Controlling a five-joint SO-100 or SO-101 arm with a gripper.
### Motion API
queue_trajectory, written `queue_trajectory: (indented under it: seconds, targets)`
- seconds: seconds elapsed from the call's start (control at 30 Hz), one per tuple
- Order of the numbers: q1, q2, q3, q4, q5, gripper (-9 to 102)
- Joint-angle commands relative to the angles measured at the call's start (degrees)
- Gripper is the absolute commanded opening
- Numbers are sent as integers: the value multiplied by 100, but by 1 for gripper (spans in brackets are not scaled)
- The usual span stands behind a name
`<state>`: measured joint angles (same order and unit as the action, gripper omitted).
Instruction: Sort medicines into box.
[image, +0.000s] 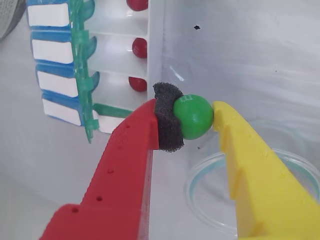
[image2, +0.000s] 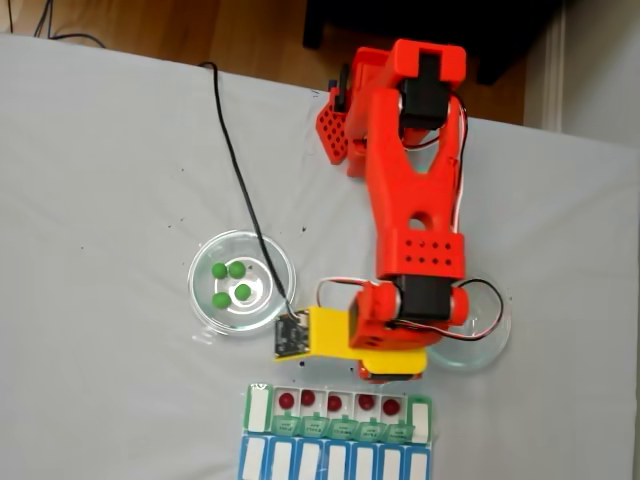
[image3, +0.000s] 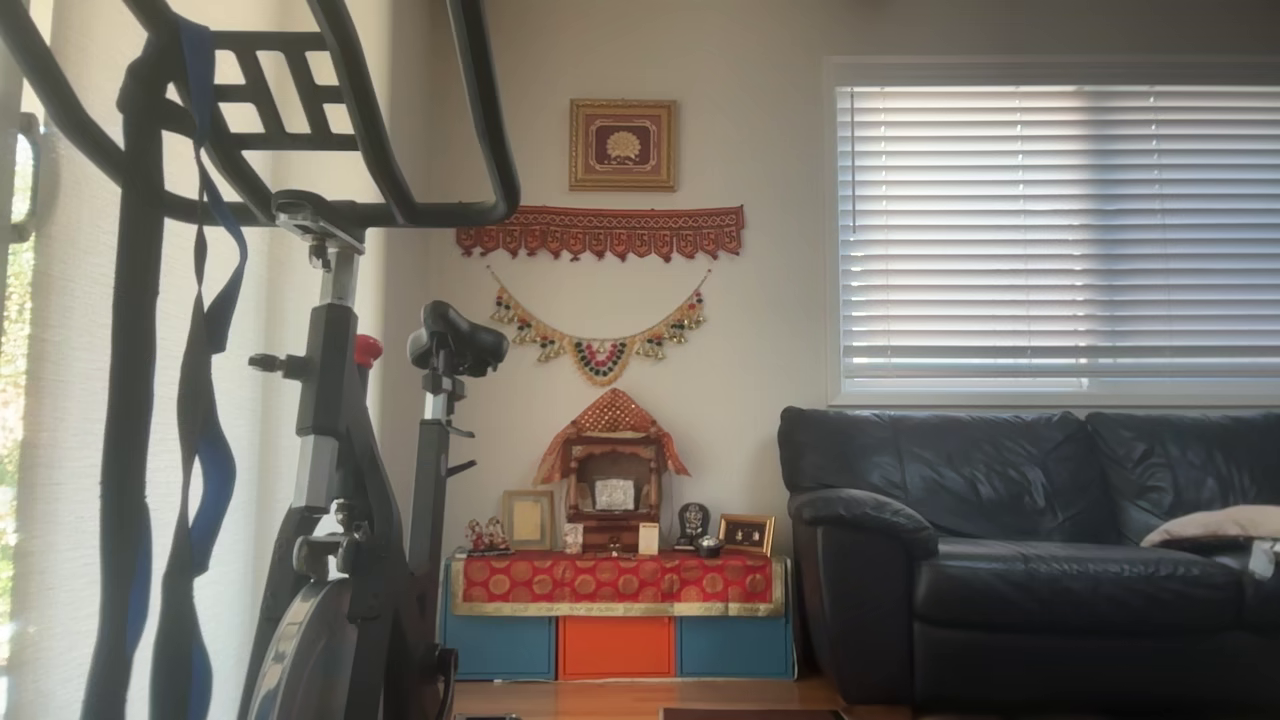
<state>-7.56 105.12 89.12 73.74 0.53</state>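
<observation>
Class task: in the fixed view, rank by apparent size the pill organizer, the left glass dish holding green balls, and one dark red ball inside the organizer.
1. Rectangular pill organizer with green and blue lids, though the picture's bottom edge cuts it off.
2. Clear round glass dish holding four green balls.
3. Small dark red ball, by far the smallest.

My gripper (image: 194, 117), closed on a green ball (image: 195, 116), hangs between the box (image2: 338, 432) ahead and an empty glass dish (image: 250, 195) just below. In the fixed view, the other dish (image2: 243, 281) and a black cable (image2: 235, 170) block the left, while bare table (image2: 100, 180) lies open farther left. Red balls (image2: 334, 402) fill the box's open middle compartments.
</observation>
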Motion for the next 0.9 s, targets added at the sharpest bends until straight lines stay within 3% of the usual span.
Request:
queue_trajectory:
  seconds: [0.0, 0.33, 0.87]
  targets:
    - [-176, 0, -114, -308, 62, 1]
    - [-439, -694, -387, -888, 229, 1]
    - [-563, -1301, -1450, -694, 387, 1]
